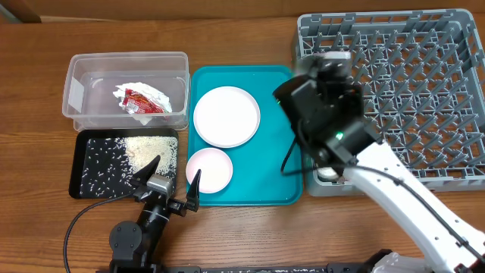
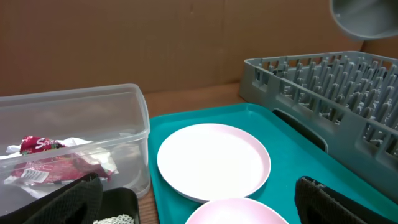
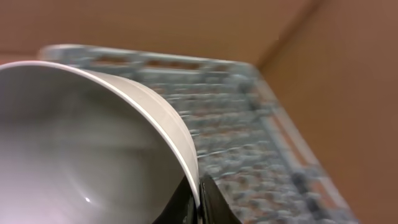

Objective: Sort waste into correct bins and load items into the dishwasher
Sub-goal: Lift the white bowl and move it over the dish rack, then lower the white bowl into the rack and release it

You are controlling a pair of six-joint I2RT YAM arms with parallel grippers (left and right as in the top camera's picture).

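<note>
The red wrapper [image 2: 46, 169] in the tub [image 1: 76, 76] has white letters; we read only "S". We count two plates on the teal tray [image 1: 273, 174]: a white plate [image 1: 226, 115] and a pink plate [image 1: 209, 168]. Our left gripper [image 1: 176, 171] is spread. Our right gripper [image 3: 198, 202] pinches one bowl [image 3: 74, 143] over the rack [image 1: 424, 83].

Grey-white bowl [image 3: 81, 143] aloft over grey rack [image 1: 424, 91] (rim pinched); napkin [image 1: 163, 98], wrapper [image 1: 142, 103] in clear tub [image 1: 76, 98]
</note>
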